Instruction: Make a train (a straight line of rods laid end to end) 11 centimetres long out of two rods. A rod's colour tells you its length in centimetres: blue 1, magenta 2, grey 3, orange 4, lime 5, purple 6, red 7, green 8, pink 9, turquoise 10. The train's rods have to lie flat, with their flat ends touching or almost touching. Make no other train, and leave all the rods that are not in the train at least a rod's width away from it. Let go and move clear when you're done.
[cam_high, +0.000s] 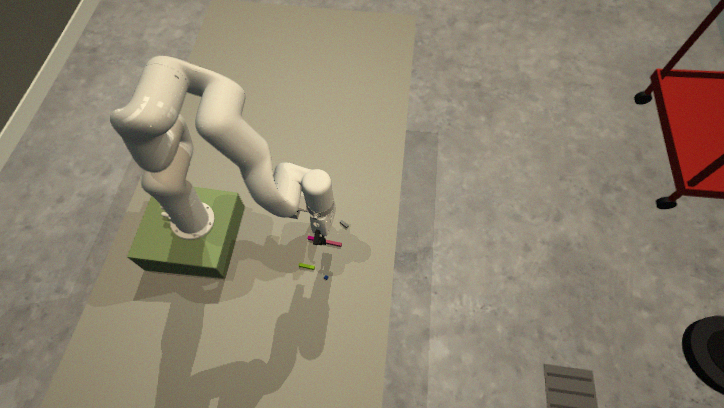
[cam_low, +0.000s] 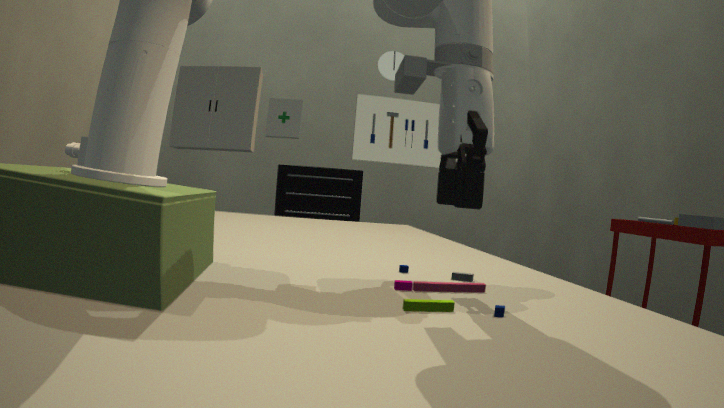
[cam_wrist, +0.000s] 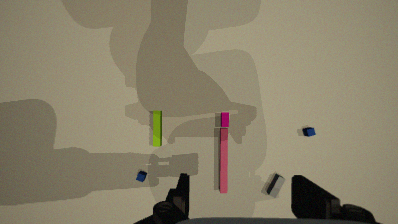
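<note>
A pink rod (cam_low: 448, 287) lies flat on the mat, in line with a short magenta rod (cam_low: 403, 285), their ends touching or almost touching. Both show in the wrist view, pink (cam_wrist: 223, 160) below magenta (cam_wrist: 225, 119), and in the overhead view, pink (cam_high: 332, 243) and magenta (cam_high: 310, 237). My gripper (cam_low: 460, 201) is open and empty, raised well above the pink rod. Its fingers straddle the pink rod's near end in the wrist view.
A lime rod (cam_low: 428, 305) lies parallel beside the train, a few rod widths off. A grey rod (cam_low: 462, 276) lies close on the other side. Two blue cubes (cam_low: 499, 310) (cam_low: 403, 268) sit nearby. The green arm base (cam_high: 184, 238) stands to the left, a red cart (cam_high: 689, 131) far right.
</note>
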